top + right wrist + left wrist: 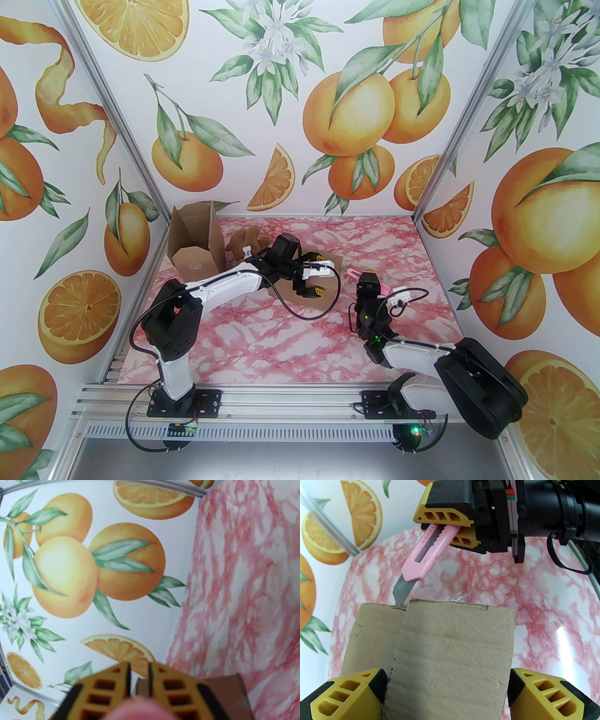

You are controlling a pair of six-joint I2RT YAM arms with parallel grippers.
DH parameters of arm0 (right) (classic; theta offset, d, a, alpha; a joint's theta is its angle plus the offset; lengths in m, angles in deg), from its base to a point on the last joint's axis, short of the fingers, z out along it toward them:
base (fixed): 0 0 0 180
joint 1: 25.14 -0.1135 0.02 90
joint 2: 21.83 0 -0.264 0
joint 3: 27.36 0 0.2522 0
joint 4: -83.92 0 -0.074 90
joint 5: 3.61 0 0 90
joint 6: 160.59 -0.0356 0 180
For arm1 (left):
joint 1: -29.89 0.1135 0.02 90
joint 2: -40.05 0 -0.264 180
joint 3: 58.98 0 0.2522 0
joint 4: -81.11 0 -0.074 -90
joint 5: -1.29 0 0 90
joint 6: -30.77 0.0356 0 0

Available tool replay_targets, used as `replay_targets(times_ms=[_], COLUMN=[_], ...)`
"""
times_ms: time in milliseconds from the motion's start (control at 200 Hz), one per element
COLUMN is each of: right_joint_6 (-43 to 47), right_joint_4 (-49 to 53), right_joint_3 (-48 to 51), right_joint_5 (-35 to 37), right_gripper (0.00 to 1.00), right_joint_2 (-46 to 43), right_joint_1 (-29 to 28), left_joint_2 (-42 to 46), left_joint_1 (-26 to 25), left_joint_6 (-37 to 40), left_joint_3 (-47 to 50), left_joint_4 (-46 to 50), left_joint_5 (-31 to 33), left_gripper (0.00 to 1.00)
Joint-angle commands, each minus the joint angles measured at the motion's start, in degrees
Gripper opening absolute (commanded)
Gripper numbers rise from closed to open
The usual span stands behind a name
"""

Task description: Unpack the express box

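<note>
Seam-cutting seems in hand: the right gripper [450,528] clamps a pink plastic utility knife [426,552], blade at the far edge of the small brown cardboard box [454,644] mid-table; the left gripper [446,686] straddles the box, jaws spread; next, a steady slice along the seam

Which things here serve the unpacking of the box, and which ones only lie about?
For the job: small cardboard box between the left fingers; pink utility knife in the right fingers, blade at the box's edge.
Lying about: open cardboard box at the back left; brown plush toy beside it.
</note>
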Motion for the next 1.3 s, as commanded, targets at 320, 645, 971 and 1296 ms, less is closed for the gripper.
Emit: replay_targets(times_ms=[320,645,971,1296], right_joint_6=[-0.4,1.31,-0.02,0.69], right_joint_4=[6.43,19.28,15.93,20.33], right_joint_3=[-1.55,-1.44,-1.68,-2.24], right_joint_5=[-8.08,-9.0,-9.09,-9.93], right_gripper=[0.0,0.0,0.0,0.0], right_joint_2=[-1.38,-10.17,-8.66,-13.36], right_joint_1=[-2.03,-2.16,-2.07,0.9], left_joint_2=[0.44,-0.14,-0.85,-0.74], left_joint_1=[0.45,1.19,1.86,2.22], left_joint_6=[-4.36,-7.63,-8.96,-7.51], left_joint_3=[0.57,-0.53,-1.73,-2.86], left_joint_4=[-11.29,-12.51,-12.81,-10.11], left_joint_5=[11.5,13.71,13.36,14.19], left_gripper=[0.87,0.87,0.87,0.86])
